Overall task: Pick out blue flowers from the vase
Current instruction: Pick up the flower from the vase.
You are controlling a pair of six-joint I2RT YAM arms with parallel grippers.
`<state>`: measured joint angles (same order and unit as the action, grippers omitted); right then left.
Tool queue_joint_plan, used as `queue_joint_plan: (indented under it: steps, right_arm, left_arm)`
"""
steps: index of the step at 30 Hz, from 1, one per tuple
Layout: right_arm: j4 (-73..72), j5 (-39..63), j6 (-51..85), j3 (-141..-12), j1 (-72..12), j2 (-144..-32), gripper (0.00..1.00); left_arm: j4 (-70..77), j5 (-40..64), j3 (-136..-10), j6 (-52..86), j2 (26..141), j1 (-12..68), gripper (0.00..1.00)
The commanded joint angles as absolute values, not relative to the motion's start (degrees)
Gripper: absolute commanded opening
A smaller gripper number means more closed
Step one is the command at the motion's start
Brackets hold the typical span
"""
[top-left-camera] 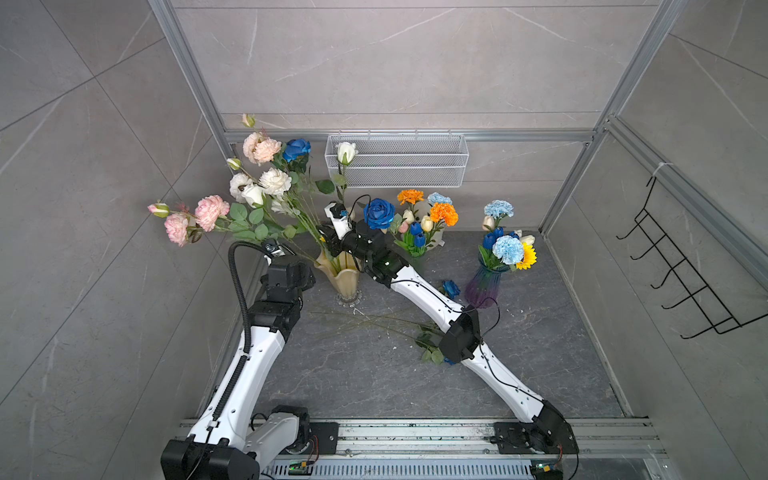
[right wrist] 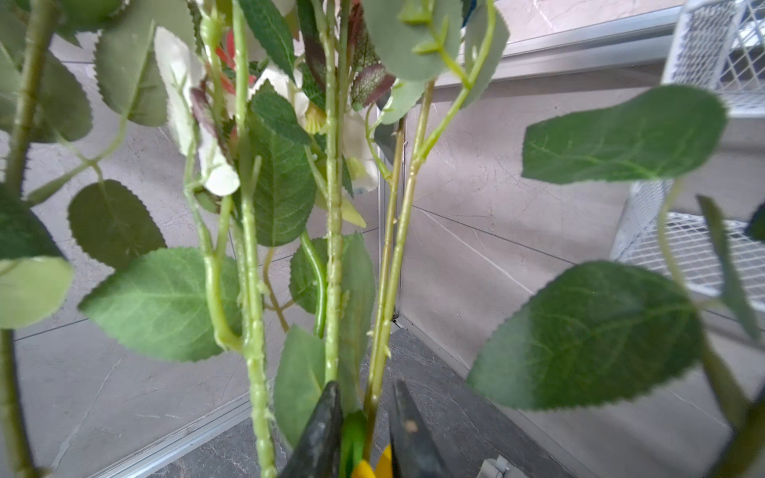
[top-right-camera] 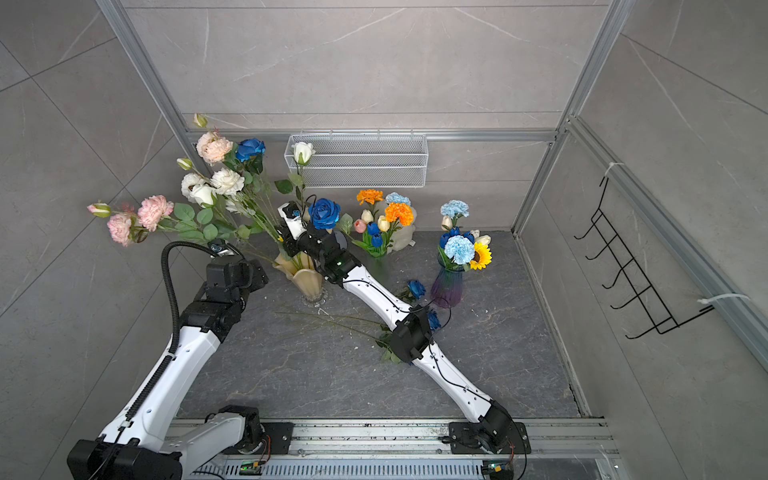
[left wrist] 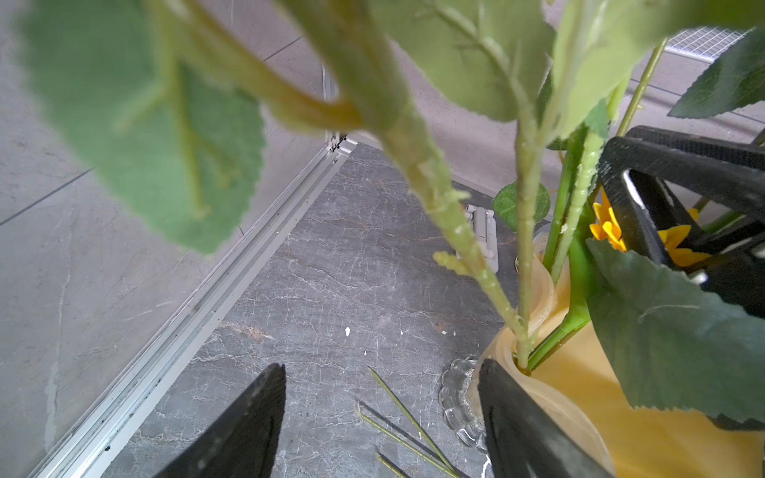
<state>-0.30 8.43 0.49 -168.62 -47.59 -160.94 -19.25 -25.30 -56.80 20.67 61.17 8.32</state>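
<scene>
Green stem (right wrist: 352, 434) pull from amber vase (top-left-camera: 347, 282): gripping narrowly with right gripper (right wrist: 364, 397), left gripper (left wrist: 383, 372) wide, empty; next, lift straight, dodging neighbours (right wrist: 252, 289).

Two arms are seen, each bolted by a black plate to the metal rail (top-left-camera: 415, 432). The left arm (top-left-camera: 257, 357) and the right arm (top-left-camera: 419, 286) are built from long white shells, with black blocks at the joints. Small dark screw dots are spread along the white shells. A thick black ribbed hose (top-left-camera: 237, 291) is run up the left arm from its rail end. Thin black wires (top-left-camera: 498, 313) are looped along the right arm. A tiny green light (top-right-camera: 338, 263) is lit on a black block far from the rail. The fingers (left wrist: 248, 426) farthest from the rail are black and pointed.
</scene>
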Motion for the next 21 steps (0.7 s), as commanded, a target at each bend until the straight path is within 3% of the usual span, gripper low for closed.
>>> queue_joint_plan:
  steps: [1,14,21]
  right_arm:
    - [0.3,9.1,1.6,-167.9,-47.2,-163.0,0.23]
    - [2.0,7.4,0.7,-167.9,-47.3,-162.5,0.18]
    - [3.2,6.5,0.5,-168.2,-47.4,-162.0,0.09]
  left_arm:
    - [-17.5,-26.2,-58.6,19.4,59.9,8.1,0.75]
    - [-17.8,-26.4,-58.3,18.5,58.3,8.1,0.74]
    - [-17.8,-26.7,-57.9,18.3,58.0,8.0,0.74]
